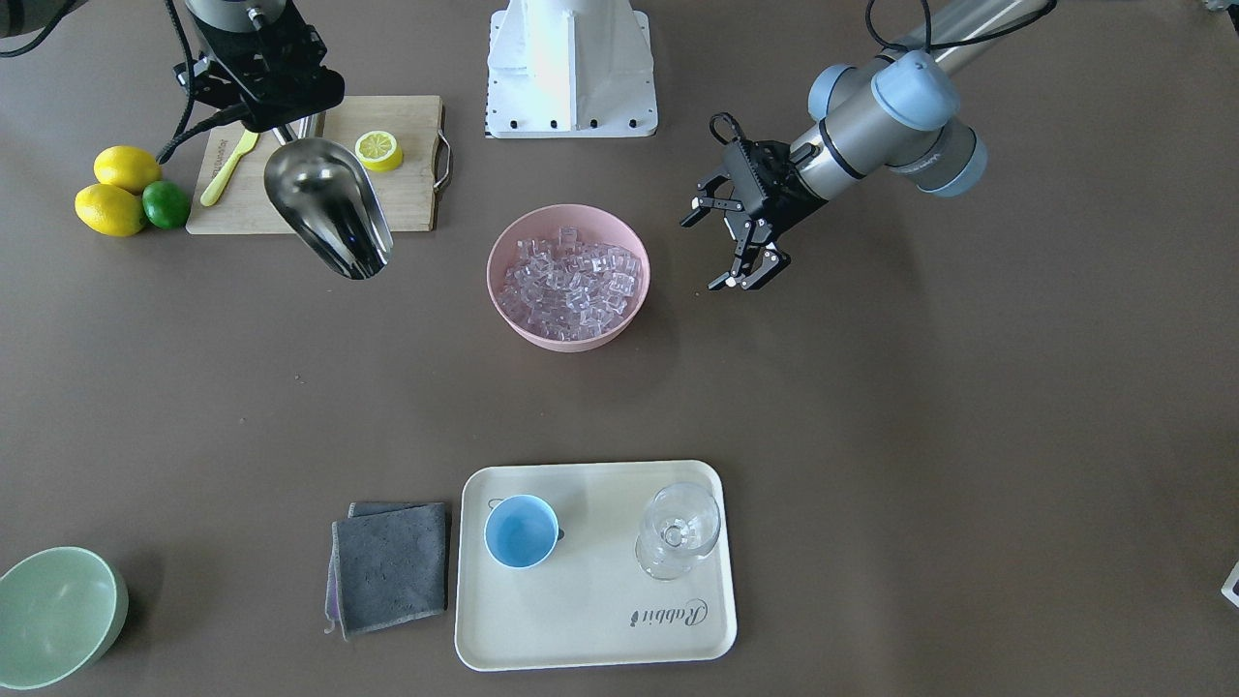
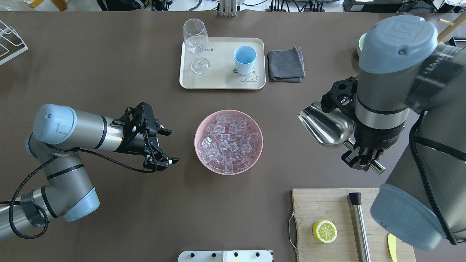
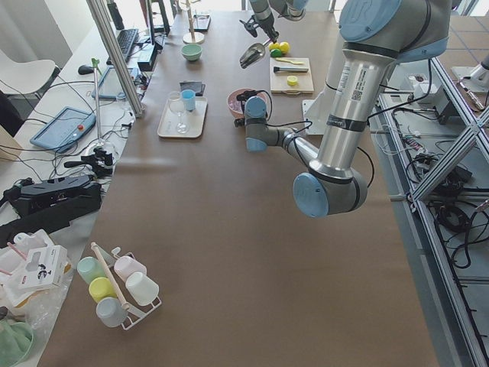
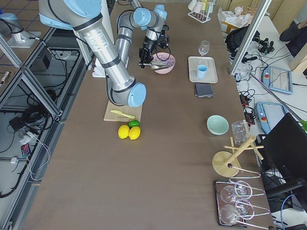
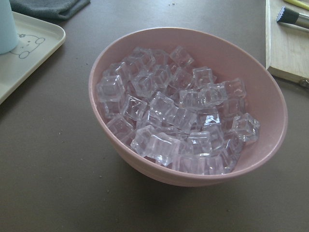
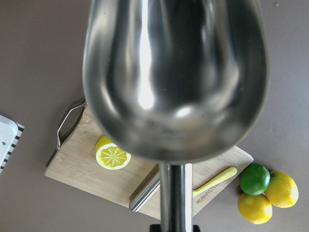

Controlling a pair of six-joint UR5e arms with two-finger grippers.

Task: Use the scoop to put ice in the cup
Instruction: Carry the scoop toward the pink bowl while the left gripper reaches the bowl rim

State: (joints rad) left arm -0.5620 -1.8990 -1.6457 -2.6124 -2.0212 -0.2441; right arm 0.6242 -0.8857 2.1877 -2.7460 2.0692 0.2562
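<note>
My right gripper (image 2: 364, 155) is shut on the thin rod handle of the shiny steel scoop (image 2: 325, 125). It holds the scoop in the air to the right of the pink bowl (image 2: 255, 154). The trough is empty in the right wrist view (image 6: 178, 72) and points toward the bowl. The bowl is heaped with clear ice cubes (image 2: 228, 142), seen close in the left wrist view (image 5: 174, 111). My left gripper (image 2: 168, 145) is open and empty just left of the bowl. The light-blue cup (image 2: 244, 58) stands empty on the cream tray (image 2: 218, 78) beyond the bowl.
A stemmed wine glass (image 2: 196, 43) shares the tray. A folded grey cloth (image 2: 285, 65) lies beside it. A wooden cutting board (image 2: 320, 207) near my right arm carries a lemon half (image 2: 324, 231), a steel cylinder (image 2: 358, 222) and a yellow-green knife (image 1: 228, 166). Lemons and a lime (image 1: 166, 205) lie nearby; a green bowl (image 1: 53, 615) stands far off.
</note>
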